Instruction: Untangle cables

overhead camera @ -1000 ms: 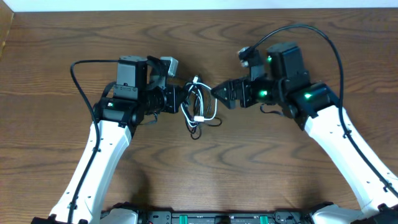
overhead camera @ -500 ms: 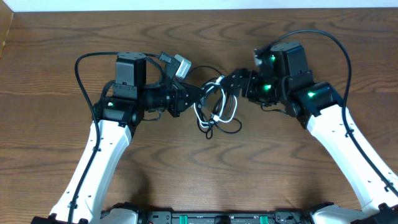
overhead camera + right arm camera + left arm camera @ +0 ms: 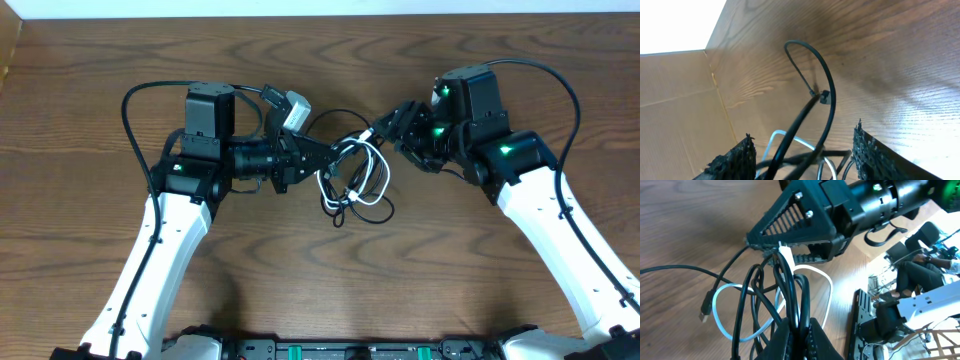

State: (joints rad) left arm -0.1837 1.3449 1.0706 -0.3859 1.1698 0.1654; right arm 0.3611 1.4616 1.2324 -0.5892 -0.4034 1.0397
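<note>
Black and white thin cords hang as one knotted bundle (image 3: 355,185) above the brown wooden table (image 3: 330,290). At the bundle's left edge, the left gripper (image 3: 314,163) is clamped tight on several black strands (image 3: 790,290). At the bundle's upper right, the right gripper (image 3: 386,128) straddles a black loop (image 3: 815,65), jaws partly apart and not gripping. Untangling looks barely begun: no cord lies free of the bundle, so all the separating remains.

Bright even light, soft shadows, pale glare on the table (image 3: 912,95), cables (image 3: 799,300) blurred nearest left wrist camera
</note>
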